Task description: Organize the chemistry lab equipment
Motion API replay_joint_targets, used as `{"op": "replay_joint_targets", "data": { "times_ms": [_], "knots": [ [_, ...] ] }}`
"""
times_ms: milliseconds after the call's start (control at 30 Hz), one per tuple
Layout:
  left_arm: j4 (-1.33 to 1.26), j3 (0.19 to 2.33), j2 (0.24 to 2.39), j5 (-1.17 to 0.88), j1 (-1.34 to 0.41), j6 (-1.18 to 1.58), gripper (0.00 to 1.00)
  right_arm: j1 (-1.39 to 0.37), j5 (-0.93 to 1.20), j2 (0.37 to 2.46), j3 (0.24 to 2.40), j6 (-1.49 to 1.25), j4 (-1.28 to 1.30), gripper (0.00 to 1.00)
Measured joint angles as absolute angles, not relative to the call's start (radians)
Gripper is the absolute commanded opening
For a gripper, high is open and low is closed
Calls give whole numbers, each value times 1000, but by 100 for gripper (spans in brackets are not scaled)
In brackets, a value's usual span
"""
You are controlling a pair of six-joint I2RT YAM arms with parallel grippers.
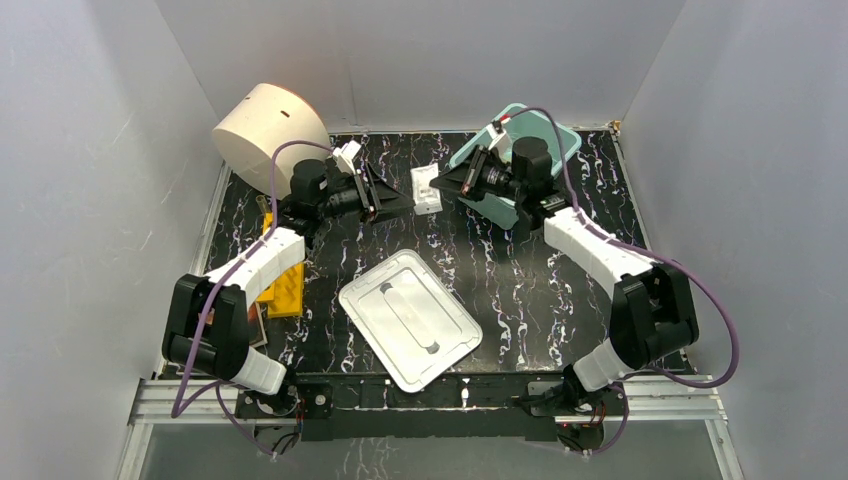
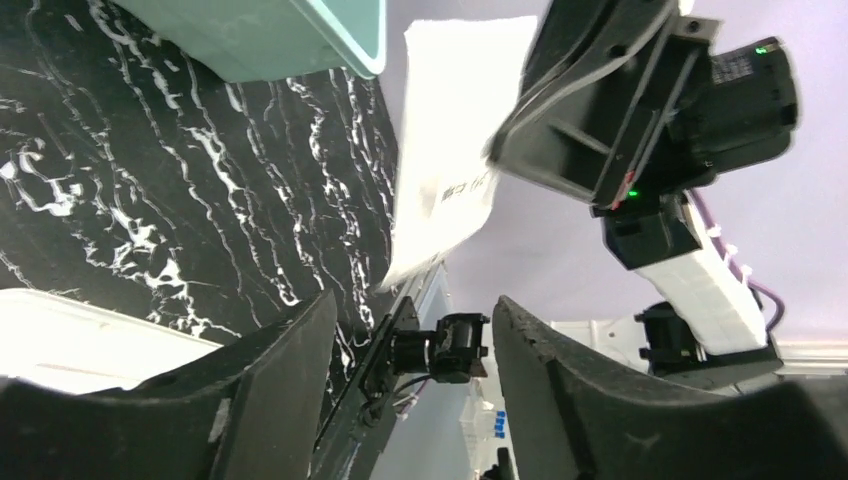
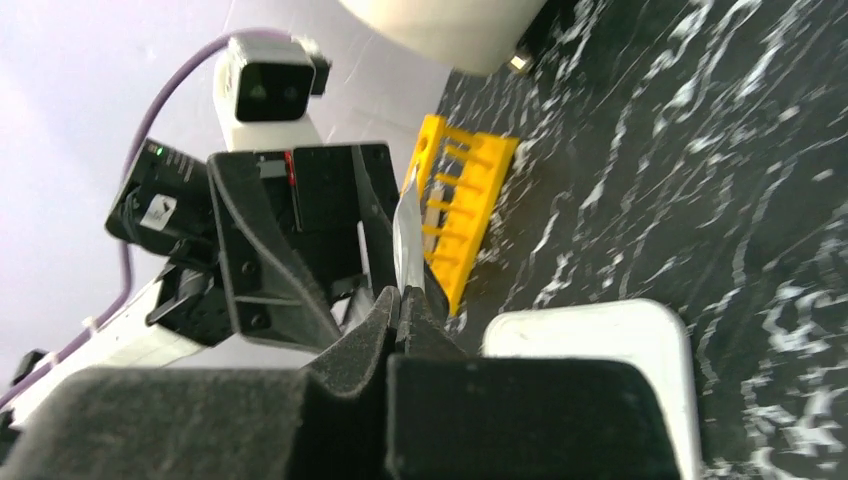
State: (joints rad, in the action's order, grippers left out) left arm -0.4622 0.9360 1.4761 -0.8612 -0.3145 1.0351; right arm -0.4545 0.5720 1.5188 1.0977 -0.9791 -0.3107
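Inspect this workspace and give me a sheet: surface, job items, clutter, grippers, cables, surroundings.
Surface: black white-veined table top.
Job's things: thin white packet, held above the table between the two grippers; no glassware, tongs or tubing seen.
Clutter: white rectangular plastic lid near the centre front; teal plastic bin back right; yellow plastic rack at left; cream round drum back left.
Grippers: right gripper shut on the packet's edge; left gripper open, facing the packet, nothing between its fingers.
Cables: purple cable looping along each arm, away from the packet.
Surroundings: pale grey walls on three sides.
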Motion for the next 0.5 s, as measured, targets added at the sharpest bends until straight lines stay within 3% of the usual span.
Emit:
{"op": "replay_joint_targets", "data": {
  "times_ms": [133,500],
  "knots": [
    [-340,967,1476,-810,-314,968,70,-403,502,1520,1175,-875,-204,0],
    [-86,993,1476,-714,-313,825,71,-297,-24,1564,1377,-570,76,0]
  ]
}}
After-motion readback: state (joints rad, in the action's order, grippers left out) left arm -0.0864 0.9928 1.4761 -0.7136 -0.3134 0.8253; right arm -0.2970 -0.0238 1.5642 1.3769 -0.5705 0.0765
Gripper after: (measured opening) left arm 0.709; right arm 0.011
